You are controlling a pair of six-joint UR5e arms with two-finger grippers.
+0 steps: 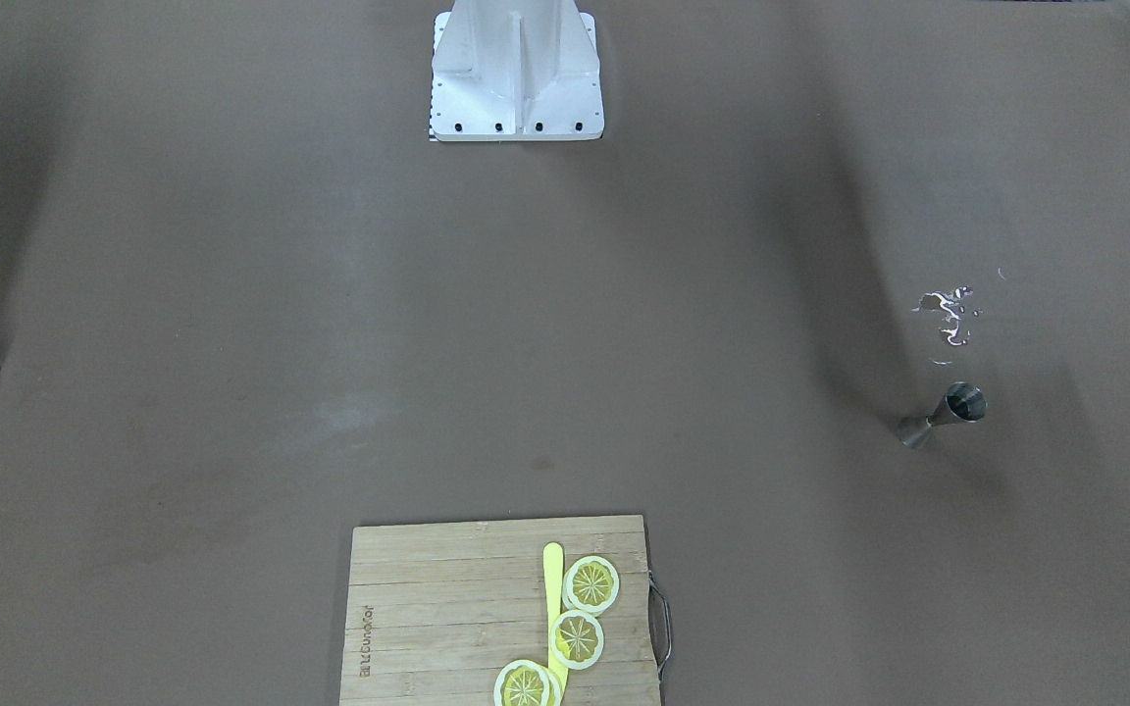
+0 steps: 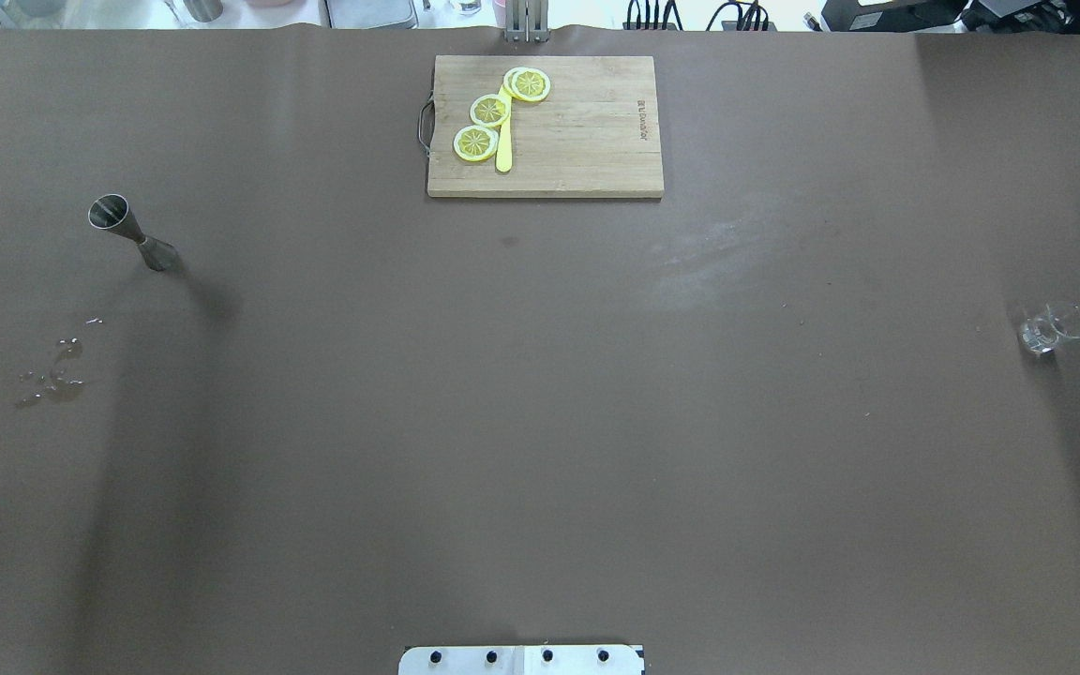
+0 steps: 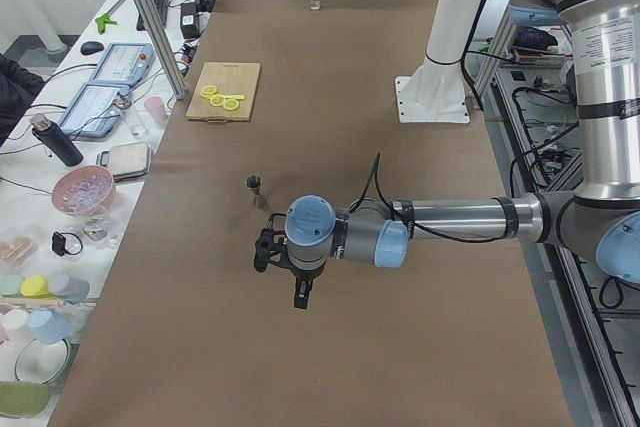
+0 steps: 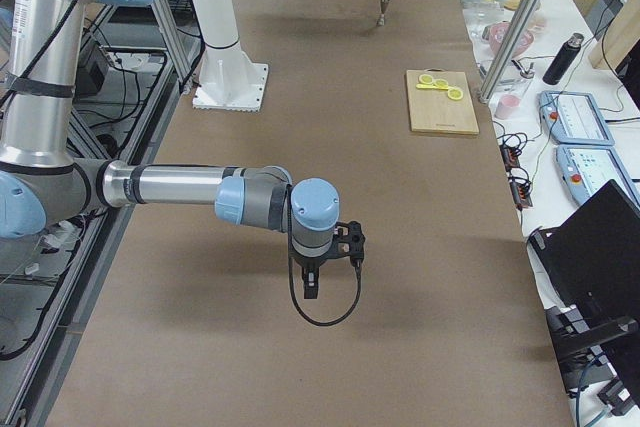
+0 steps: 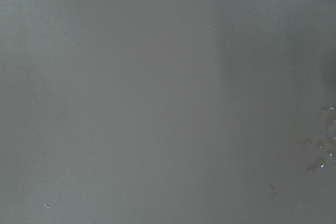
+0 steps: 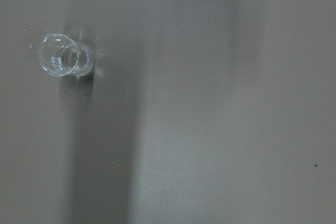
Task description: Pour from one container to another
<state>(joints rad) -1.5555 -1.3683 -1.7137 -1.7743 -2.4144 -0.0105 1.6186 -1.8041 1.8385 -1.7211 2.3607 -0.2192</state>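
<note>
Three lemon slices (image 2: pixel 489 111) on board (image 2: pixel 587 141), spill (image 2: pixel 57 370) nr jigger (image 2: pixel 132 232), L tool (image 3: pixel 299 297), R tool (image 4: pixel 311 289) width can't tell

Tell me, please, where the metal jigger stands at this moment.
In the overhead view the jigger stands upright on the robot's left side, just beyond the small liquid spill and far to the left of the cutting board.

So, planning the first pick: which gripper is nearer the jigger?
Left. The left gripper hovers close by the jigger; the right gripper is at the table's opposite end, near the glass.
</note>
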